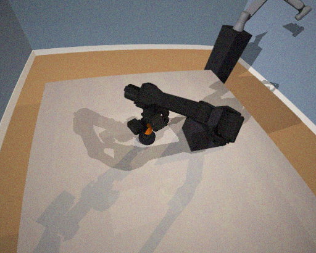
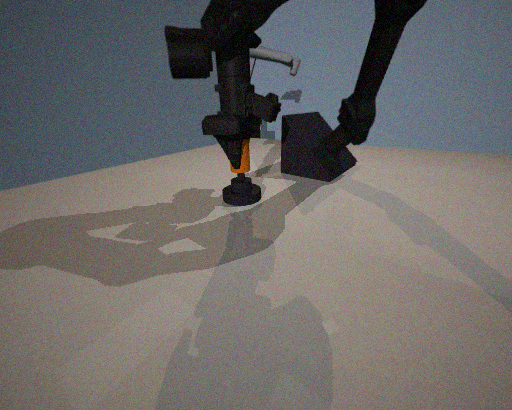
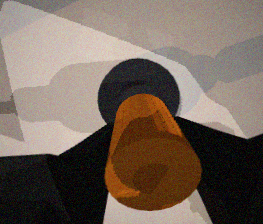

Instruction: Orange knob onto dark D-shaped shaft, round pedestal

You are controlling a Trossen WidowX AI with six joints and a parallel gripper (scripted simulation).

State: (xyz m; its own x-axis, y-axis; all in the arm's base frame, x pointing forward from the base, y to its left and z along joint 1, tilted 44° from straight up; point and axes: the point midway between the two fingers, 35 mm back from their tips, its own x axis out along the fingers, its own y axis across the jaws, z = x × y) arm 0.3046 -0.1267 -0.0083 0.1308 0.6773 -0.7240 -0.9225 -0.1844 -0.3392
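Observation:
My gripper (image 2: 239, 162) (image 1: 148, 129) (image 3: 143, 125) is shut on the orange knob (image 2: 241, 159) (image 1: 148, 130) (image 3: 149, 160) and holds it upright. The knob hangs straight above the dark round pedestal (image 2: 241, 194) (image 1: 147, 138) (image 3: 138, 87). In the exterior view the knob's lower end sits just above the tip of the dark shaft (image 2: 241, 177), with a thin gap or light contact that I cannot tell apart. In the wrist view the knob covers the shaft, and the pedestal shows behind its far end. The shaft's flat side is hidden.
The arm's dark base block (image 1: 205, 136) (image 2: 313, 147) stands right of the pedestal. A tall dark post (image 1: 228, 50) with a grey arm stands at the back right corner. A pale tabletop stands above the orange floor (image 1: 82, 63), which has a white skirting.

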